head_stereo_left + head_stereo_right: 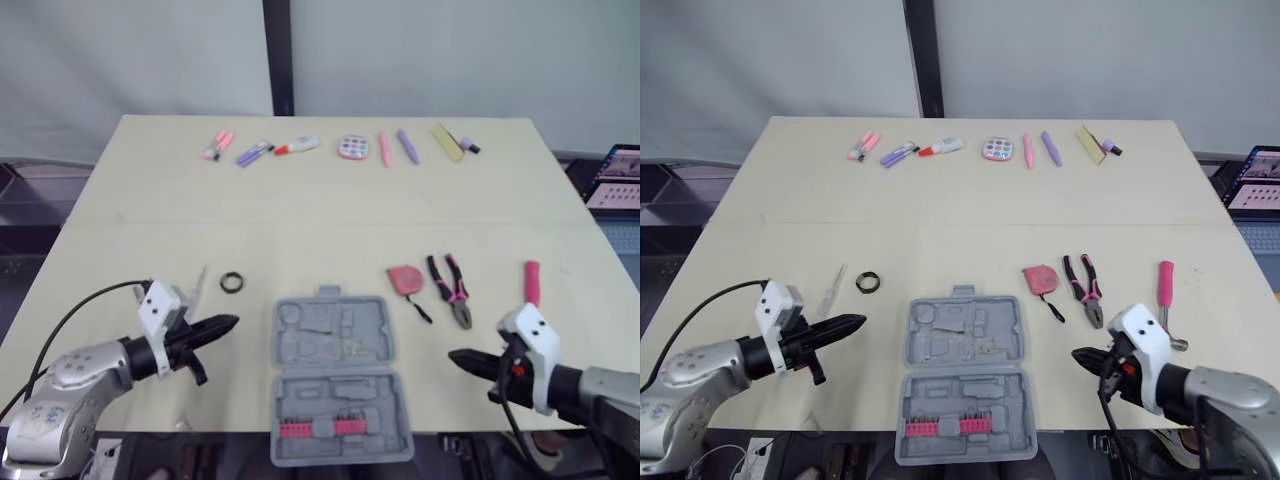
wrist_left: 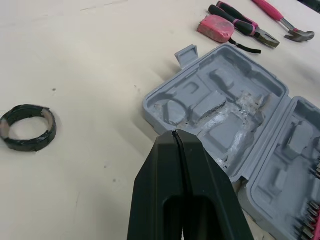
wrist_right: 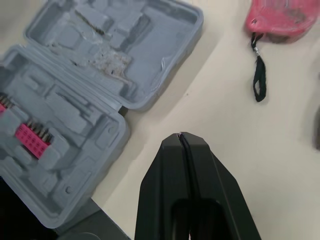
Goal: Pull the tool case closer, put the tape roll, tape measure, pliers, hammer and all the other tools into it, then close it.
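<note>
Case [image 1: 330, 345] open flat at the counter's [image 1: 300, 220] near edge
Left pincer [image 1: 228, 323] and right pincer [image 1: 455, 357], both pressed shut and empty, flank its grey moulded plastic shell of recessed pockets.

Lower right in the left eye view, the hammer [image 1: 531, 282] has its head hidden behind the white mount of the right gripper [image 1: 456, 358]. At the right edge a laptop [image 1: 617, 178] is cut off, and the row of small pink and purple items [image 1: 352, 148] across the upper middle is too small to identify. In the right wrist view the tape measure [image 3: 280, 17] is cut by the frame's edge.
</note>
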`<state>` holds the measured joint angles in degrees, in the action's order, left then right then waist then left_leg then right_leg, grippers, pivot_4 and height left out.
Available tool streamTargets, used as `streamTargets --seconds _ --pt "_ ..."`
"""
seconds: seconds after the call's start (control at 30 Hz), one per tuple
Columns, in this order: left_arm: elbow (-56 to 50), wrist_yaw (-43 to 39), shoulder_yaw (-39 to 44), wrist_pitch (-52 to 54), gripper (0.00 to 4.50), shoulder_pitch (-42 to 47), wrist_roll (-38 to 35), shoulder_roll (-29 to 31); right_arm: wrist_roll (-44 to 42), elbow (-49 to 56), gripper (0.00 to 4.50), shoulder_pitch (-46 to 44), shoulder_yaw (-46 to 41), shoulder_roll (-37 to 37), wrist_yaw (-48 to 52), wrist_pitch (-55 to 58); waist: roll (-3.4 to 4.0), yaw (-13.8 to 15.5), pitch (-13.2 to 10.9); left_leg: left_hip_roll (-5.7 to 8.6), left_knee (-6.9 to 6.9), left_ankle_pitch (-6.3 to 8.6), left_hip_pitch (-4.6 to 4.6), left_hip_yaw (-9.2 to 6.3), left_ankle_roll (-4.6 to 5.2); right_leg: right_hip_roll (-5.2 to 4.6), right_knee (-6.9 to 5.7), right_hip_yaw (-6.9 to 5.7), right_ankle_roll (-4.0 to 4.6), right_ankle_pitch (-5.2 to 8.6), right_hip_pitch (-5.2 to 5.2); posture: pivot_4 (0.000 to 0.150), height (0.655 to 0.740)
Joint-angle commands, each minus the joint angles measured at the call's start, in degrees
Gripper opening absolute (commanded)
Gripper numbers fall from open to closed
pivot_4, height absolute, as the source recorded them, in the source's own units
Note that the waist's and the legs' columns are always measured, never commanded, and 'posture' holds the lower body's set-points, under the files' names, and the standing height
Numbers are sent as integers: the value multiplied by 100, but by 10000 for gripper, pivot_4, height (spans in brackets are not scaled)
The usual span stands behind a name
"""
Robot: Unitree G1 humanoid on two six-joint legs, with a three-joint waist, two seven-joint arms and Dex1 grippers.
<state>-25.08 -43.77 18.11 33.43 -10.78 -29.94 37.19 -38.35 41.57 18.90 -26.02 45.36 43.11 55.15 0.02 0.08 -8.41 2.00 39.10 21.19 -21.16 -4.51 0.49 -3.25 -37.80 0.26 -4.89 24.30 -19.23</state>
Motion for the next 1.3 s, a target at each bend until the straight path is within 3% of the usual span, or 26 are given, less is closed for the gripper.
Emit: streamTargets --seconds 0.03,0.33,0.37,0.47,0.67,0.7,1.03,1.17,1.3 --pt "-212 13 424 -316 174 -322 26 22 -225 308 436 264 -525 -103 143 -276 0 2 0 -1 0 0 1 0 0 0 2 0 0 0 2 1500 7336" --pt "-144 -162 661 -894 174 -1155 123 -34 -15 46 436 1087 -687 249 660 -717 5 23 -3 -1 -4 1 19 -9 7 1 76 -1 0 0 60 1500 7336" --pt "-146 -164 668 -913 2589 -1227 115 -52 16 8 101 1127 -678 278 682 -757 5 25 -3 -1 -4 0 21 -12 8 1 88 -1 0 0 68 1500 7336" --pt "-150 -184 646 -976 13545 -1413 112 -95 60 -79 8975 1159 -656 287 692 -850 5 27 -3 -1 -6 1 22 -13 9 2 91 -1 0 0 70 1500 7336" --pt "-188 -247 573 -1021 43605 -1542 85 -87 151 -185 38260 1192 -571 336 785 -985 6 37 -4 -1 -6 1 22 -13 9 3 91 -2 0 0 72 1500 7336" --pt "-188 -243 580 -1006 45000 -1532 77 -83 153 -203 43349 1202 -580 348 812 -1002 6 43 -4 -1 -6 1 22 -13 9 2 91 -2 0 0 73 1500 7336" --pt "-434 -108 572 -571 45000 -1512 -195 -79 206 -226 44283 1275 -601 204 815 -1291 7 112 -4 -1 -6 2 22 -12 10 2 93 0 0 0 73 1500 7336" --pt "-704 -327 300 158 45000 -1539 -216 552 517 -97 44283 1235 -505 131 906 -1939 9 114 -6 -1 -6 2 22 -14 10 2 93 0 0 0 74 1500 7336" --pt "-575 -425 215 766 45000 -832 -522 1078 741 -27 44283 962 -383 -289 1032 -3171 16 122 -10 -1 -6 2 24 -14 10 3 91 0 0 0 73 1500 7336"
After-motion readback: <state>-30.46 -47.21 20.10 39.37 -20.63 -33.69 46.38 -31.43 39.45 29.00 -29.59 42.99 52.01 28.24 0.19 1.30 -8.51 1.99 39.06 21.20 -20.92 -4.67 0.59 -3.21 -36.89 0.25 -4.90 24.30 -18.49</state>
